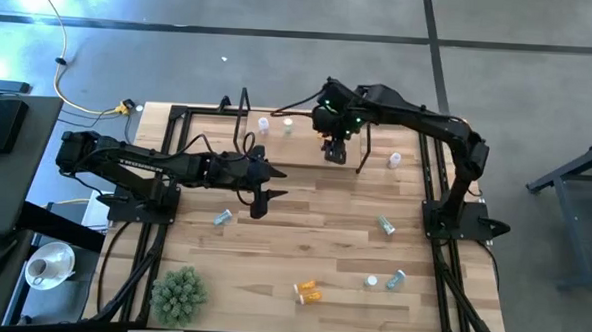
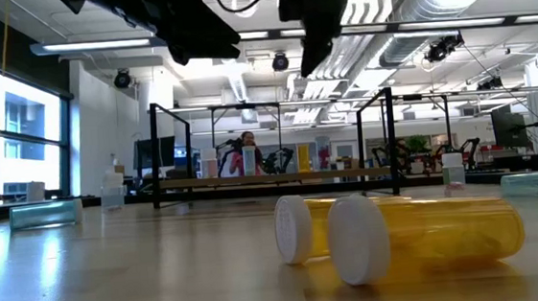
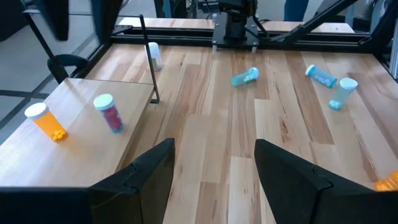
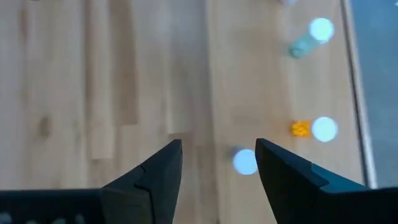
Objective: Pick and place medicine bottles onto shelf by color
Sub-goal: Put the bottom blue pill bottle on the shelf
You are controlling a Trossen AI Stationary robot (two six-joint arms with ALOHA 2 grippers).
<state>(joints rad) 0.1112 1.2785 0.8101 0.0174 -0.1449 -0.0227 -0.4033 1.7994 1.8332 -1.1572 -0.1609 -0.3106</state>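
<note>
The shelf [image 1: 297, 141] stands at the table's far side. On its board stand an orange bottle [image 3: 46, 121] and a purple bottle [image 3: 109, 112], and a teal one [image 4: 308, 38] shows from above. My right gripper [image 1: 335, 153] hangs open above the shelf, pointing steeply down. Nothing is between its fingers; a white cap [image 4: 244, 160] shows far below them. My left gripper [image 1: 259, 199] is open over the table's middle, holding nothing. Teal bottles [image 1: 222, 218] [image 1: 385, 225] [image 1: 396, 280] lie on the table. Two orange bottles [image 1: 309, 292] lie on their sides near the front edge.
A whitish bottle [image 1: 394, 160] stands on the table past the shelf's right upright [image 3: 149, 62]. A green spiky plant ball [image 1: 178, 293] sits at the near left corner. Black frame rails [image 1: 171, 161] run along the table's left and right sides.
</note>
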